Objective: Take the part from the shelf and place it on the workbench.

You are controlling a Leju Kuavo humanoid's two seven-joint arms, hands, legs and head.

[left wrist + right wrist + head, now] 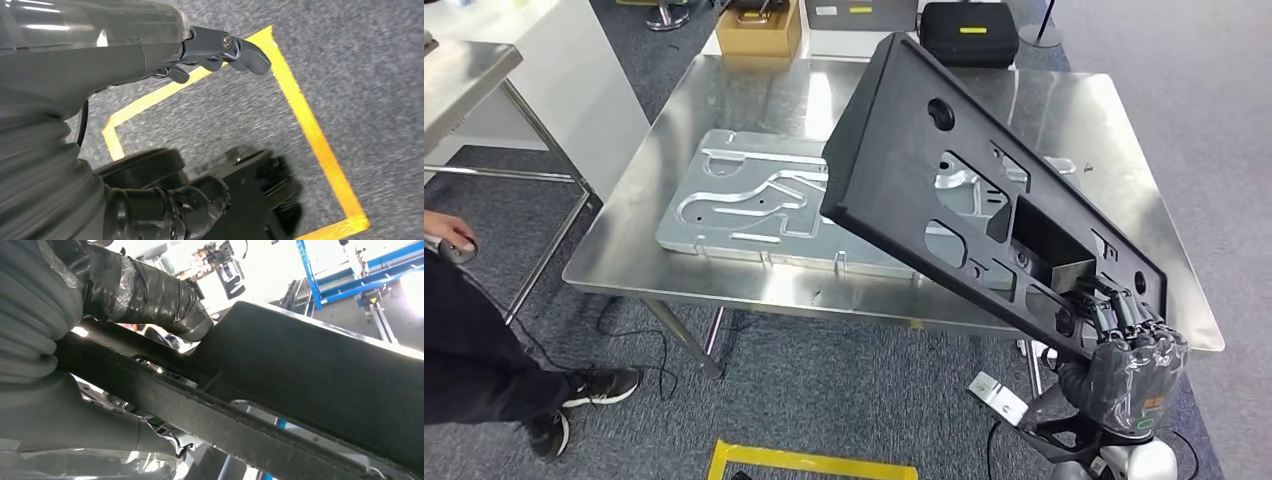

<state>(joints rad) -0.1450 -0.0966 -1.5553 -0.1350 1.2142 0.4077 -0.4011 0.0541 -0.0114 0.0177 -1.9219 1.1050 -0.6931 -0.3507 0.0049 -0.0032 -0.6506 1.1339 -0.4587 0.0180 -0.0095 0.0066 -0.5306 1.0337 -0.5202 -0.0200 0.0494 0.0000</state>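
Gripping the black part [984, 190] by its near lower end, the right hand [1129, 345] is showing at the bottom right of the head view, its dark fingers [1114, 308] curling over the panel's edge and into a cut-out there. From that hold the part is reaching up and away to the hand's left, tilted, its far end hanging over the steel workbench [674, 150] without resting on it. Beyond the hand, under the raised panel, a pressed silver metal sheet [744, 200] is lying flat on the bench. A person's hand [449, 235] and dark legs are standing well off to the left, beside the bench.

Hanging low in the left wrist view, the left hand [220, 50] is holding nothing, its fingers loosely bent over grey carpet and a yellow tape outline [305, 125].

Closing firmly in the right wrist view, the taped thumb [150, 295] is pressing on one face of the part [310, 370] while the rim runs across just past the hand.

Judging by its look, the panel is acting as a stiff moulded plastic piece, long and fairly light, but held at one end it is likely levering hard on the fingers; a hold nearer the middle, at a cut-out edge, would steady it.
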